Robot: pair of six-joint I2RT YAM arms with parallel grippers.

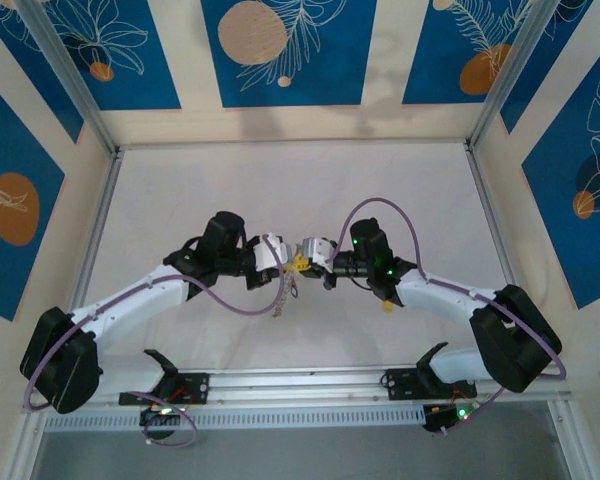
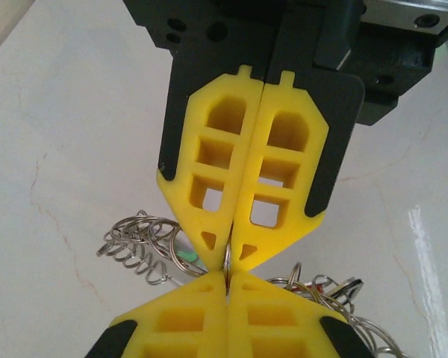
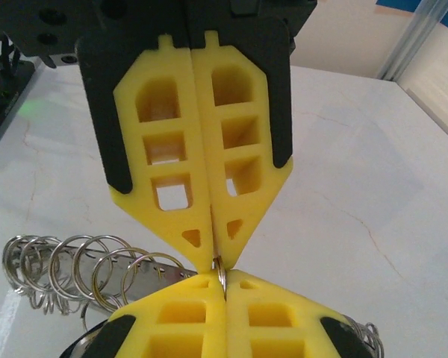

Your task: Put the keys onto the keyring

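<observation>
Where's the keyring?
In the top view, over the middle of the table, the keyring is pinched between the left gripper and right gripper, meeting tip to tip.

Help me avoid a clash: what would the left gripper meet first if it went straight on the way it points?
The left gripper would meet the right gripper almost at once: both are shut, tip to tip, with a thin metal ring pinched where they meet.

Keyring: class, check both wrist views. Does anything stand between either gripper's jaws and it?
Nothing visible does. The left gripper and right gripper meet tip to tip, jaws shut on the thin keyring. The bunched rings sit off to the side.
</observation>
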